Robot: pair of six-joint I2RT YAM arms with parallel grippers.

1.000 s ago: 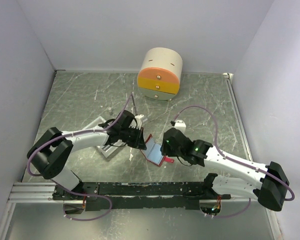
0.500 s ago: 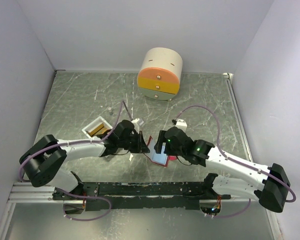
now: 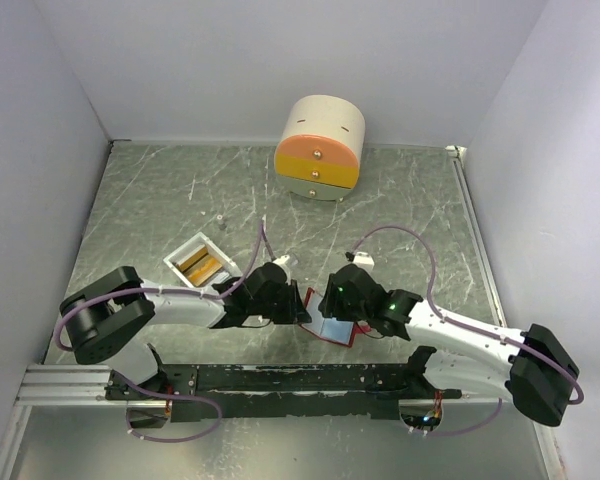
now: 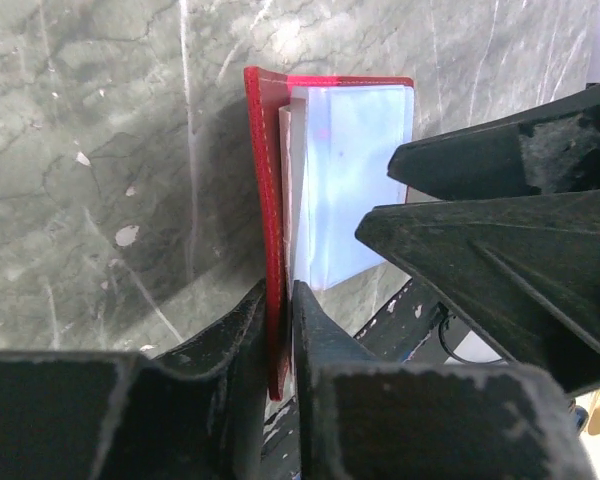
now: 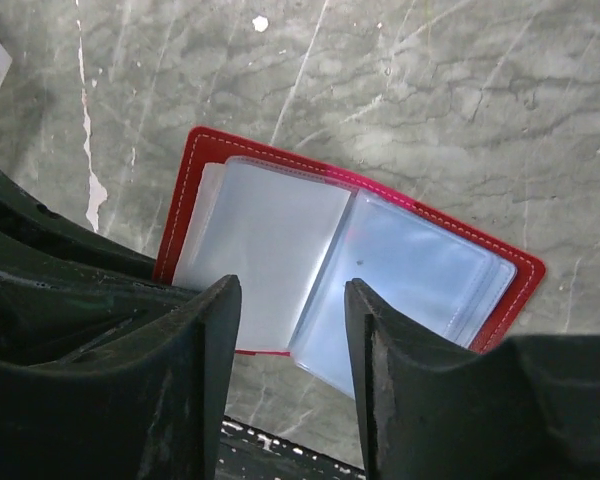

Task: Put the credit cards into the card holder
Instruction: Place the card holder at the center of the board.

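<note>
The red card holder (image 3: 336, 331) lies open on the table near the front edge, its shiny pale-blue sleeves (image 5: 270, 235) facing up. My left gripper (image 4: 280, 292) is shut on the holder's left red cover (image 4: 264, 200), which stands up on edge between its fingers. The open right gripper (image 5: 292, 295) hovers just above the sleeves with nothing between its fingers; in the left wrist view its dark fingers (image 4: 500, 170) show at the right. Orange-gold and brown credit cards (image 3: 202, 266) lie in the white tray (image 3: 180, 255), left of both grippers.
A round cream-and-orange drawer box (image 3: 320, 148) stands at the back centre. The black mounting rail (image 3: 280, 378) runs along the near edge just below the holder. White walls close in the table on three sides.
My left gripper moved away from the tray, down and right, onto the holder's left cover. The holder shifted toward the front edge. The right gripper hardly moved sideways and its jaws changed width.
</note>
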